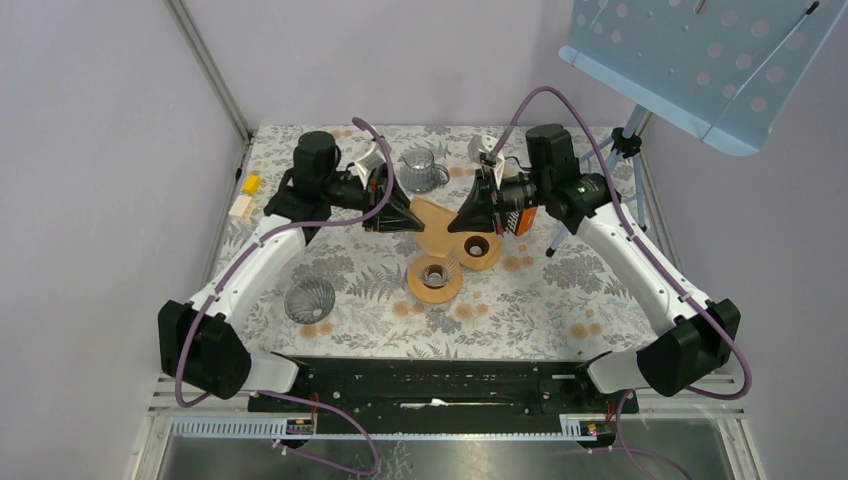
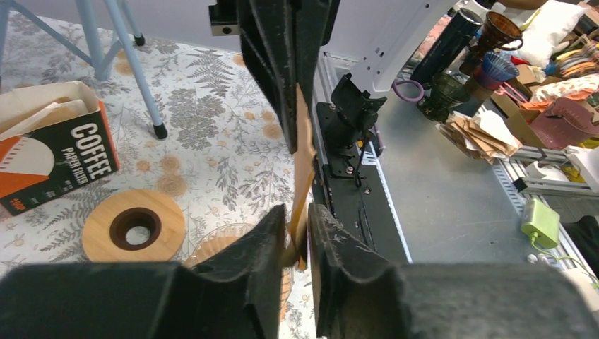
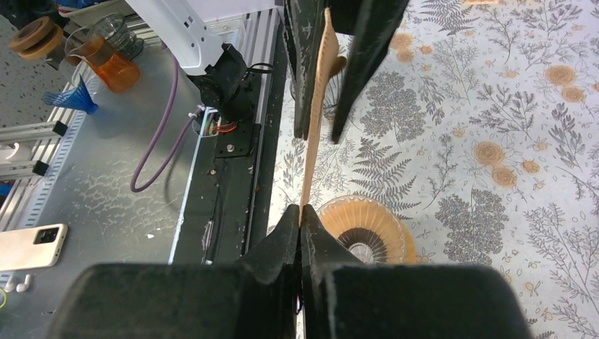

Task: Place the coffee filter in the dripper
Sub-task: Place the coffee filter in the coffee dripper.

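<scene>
A brown paper coffee filter (image 1: 436,214) hangs in the air between my two grippers, edge-on in both wrist views (image 2: 304,166) (image 3: 316,120). My left gripper (image 1: 410,216) (image 2: 297,227) is closing on its left edge. My right gripper (image 1: 462,216) (image 3: 301,215) is shut on its right edge. The dripper (image 1: 435,278), ribbed clear glass on a round wooden collar, stands on the table just below and in front of the filter. It shows in the right wrist view (image 3: 364,227) and partly behind my left finger (image 2: 215,247).
A second wooden ring (image 1: 480,250) (image 2: 133,226) lies beside the dripper. An orange coffee filter box (image 1: 521,217) (image 2: 49,155) sits to the right. A glass carafe (image 1: 421,170) stands at the back, a loose glass dripper (image 1: 309,300) at front left, and a tripod (image 1: 600,180) at right.
</scene>
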Controlling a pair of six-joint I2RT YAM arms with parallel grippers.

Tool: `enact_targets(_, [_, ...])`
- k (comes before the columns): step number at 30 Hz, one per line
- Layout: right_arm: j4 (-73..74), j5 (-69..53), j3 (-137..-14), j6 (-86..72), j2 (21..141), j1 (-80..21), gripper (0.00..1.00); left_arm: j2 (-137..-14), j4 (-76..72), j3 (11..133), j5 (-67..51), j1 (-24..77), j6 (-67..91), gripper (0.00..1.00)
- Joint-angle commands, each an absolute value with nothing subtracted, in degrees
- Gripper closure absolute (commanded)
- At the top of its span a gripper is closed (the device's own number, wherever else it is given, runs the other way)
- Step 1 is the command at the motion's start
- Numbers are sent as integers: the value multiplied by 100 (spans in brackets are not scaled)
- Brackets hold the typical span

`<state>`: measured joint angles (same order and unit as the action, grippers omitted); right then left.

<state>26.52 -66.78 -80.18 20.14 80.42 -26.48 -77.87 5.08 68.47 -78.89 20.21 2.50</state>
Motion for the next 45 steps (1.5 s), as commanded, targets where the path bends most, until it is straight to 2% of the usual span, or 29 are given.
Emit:
enact_targets(1, [2246,-6520,-7906,1708,7856,-2619,98,-7622,481,6887,-7757,2203,83,84])
enact_targets(3, [2241,-6404,-7895,1697,7828,-2621,90,-7623,747,6953,-7629,2232,-80,99])
enact_targets(8, [2453,-5979,-8016,1876,7782,-2615,65,-7697,2422,7585,-6914,2368,-1291,100])
enact_targets(11, [2589,-5914,-8103,2003,7813,-2632,48,-7699,2771,7737,-6660,2488,-1477,100])
enact_targets(16, [2670,-5933,-8149,2111,7888,-2709,44,-7729,3120,7873,-6269,2716,-1762,100])
enact_targets(18, [2747,-5897,-8200,2189,7928,-2747,46,-7779,3239,7943,-6176,2786,-1843,100])
enact_targets(21, [2859,-5873,-8208,2319,7940,-2782,56,-7813,3329,8026,-6071,2829,-1902,100])
enact_targets(26, [2799,-5951,-8049,2326,7957,-2840,61,-7839,3330,8076,-6022,2856,-1914,100])
enact_targets(29, [2798,-6056,-8017,2323,7987,-2866,67,-7865,3331,8089,-5977,2861,-1924,100])
enact_targets(34, [2816,-6275,-8026,2252,8120,-2891,81,-7901,3340,8155,-5965,2865,-1914,100])
enact_targets(38, [2866,-6267,-8085,2310,8144,-2892,100,-7877,3338,8148,-5946,2865,-1938,100])
enact_targets(39, [2872,-6260,-8093,2323,8135,-2892,100,-7861,3369,8160,-5958,2849,-1968,97])
enact_targets(43, [3041,-6283,-8097,2580,8063,-2875,100,-7690,3685,8274,-6283,2643,-2311,58])
enact_targets(45, [3122,-6446,-8046,2749,8001,-2874,100,-7546,3716,8223,-6558,2313,-2354,44])
